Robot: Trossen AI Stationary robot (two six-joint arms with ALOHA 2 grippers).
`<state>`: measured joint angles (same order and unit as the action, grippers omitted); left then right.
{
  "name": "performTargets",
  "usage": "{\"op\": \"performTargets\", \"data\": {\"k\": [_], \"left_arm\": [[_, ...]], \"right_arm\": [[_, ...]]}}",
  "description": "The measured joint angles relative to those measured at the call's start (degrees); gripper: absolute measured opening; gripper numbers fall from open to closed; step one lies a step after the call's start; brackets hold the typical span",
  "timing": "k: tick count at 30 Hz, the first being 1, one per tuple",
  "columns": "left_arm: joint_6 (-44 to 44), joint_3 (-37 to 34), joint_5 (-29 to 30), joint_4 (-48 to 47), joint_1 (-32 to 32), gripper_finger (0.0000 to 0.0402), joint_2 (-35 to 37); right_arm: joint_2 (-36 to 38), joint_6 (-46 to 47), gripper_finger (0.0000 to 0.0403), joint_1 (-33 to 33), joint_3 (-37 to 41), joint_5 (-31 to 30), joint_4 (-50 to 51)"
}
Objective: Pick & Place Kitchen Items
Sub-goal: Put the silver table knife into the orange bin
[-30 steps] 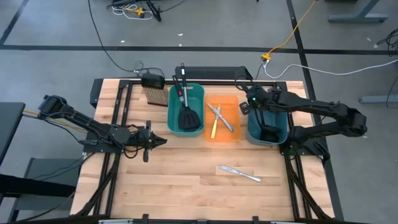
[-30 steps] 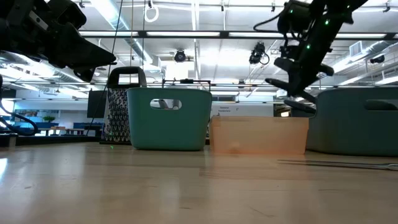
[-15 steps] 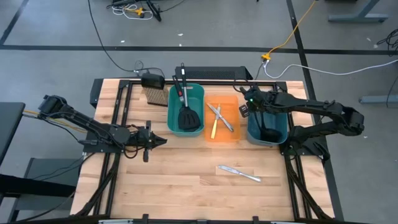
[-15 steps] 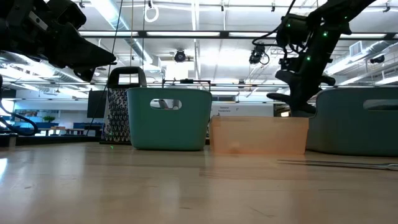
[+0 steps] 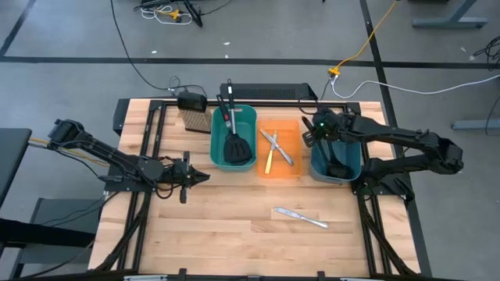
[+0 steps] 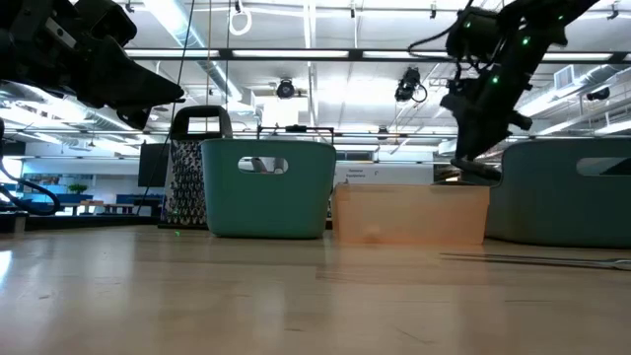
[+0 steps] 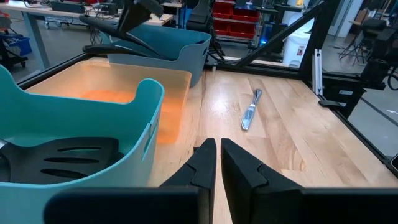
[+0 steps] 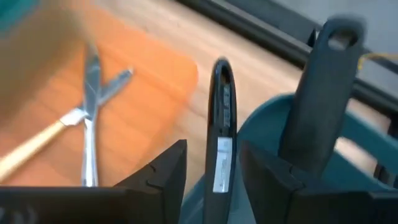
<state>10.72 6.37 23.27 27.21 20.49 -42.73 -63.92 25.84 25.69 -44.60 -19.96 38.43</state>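
While the right arm works over the bins, the scene reads as follows.

Landmark: orange bin at the middle of the surface; every place below is told from it.

Right end effector: just beside the orange bin, over the rim of the right teal bin; the wrist view shows its fingers apart, with a ladle handle standing in the gap — untouched by either, as far as I can tell.

Second utensil: upright in the same teal bin.

Left end effector: waiting well apart from the orange bin, beyond the left teal bin; fingers together.

Other items: yellow-handled knife and one silver knife in the orange bin; spatula in the left teal bin; one table knife loose, near the orange bin.

Step in hand: likely the ladle's drop-off — placing rather than picking.

Next move: probably a clean lift away from the handle, then the loose table knife.
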Motion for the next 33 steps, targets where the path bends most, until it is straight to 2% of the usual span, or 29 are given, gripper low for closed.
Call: {"op": "performTargets", "data": {"k": [6, 12, 15, 17, 23, 29, 33], "left_arm": [[0.01, 0.0, 0.0, 0.0, 0.0, 0.003, 0.0], [0.02, 0.0, 0.0, -0.01, 0.0, 0.003, 0.01], [0.02, 0.0, -0.01, -0.01, 0.0, 0.003, 0.0], [0.07, 0.0, 0.0, -0.01, 0.0, 0.003, -0.01], [0.17, 0.0, 0.0, -0.01, 0.0, 0.003, 0.01], [0.22, 0.0, -0.58, -0.03, -0.02, 0.003, 0.01], [0.24, 0.0, -0.61, -0.03, 0.0, 0.003, 0.01]], "right_arm": [[9.42, -7.56, 0.0139, -1.99, 0.0, 1.08, -8.62], [21.19, -19.1, 0.0073, -6.36, -0.09, 12.65, -21.79], [25.95, -23.48, 0.0028, -7.6, -0.09, 19.51, -23.12], [28.47, -24.74, 0.0009, -8.42, -0.09, 21.75, -23.12], [36.81, -25.81, 0.002, -12.0, 0.39, 26.94, -23.4], [45.51, -26.32, 0.0006, -15.62, 5.27, 33.73, -24.45], [51.83, -24.13, 0.0011, -16.59, 9.95, 32.48, -25.66]]}}
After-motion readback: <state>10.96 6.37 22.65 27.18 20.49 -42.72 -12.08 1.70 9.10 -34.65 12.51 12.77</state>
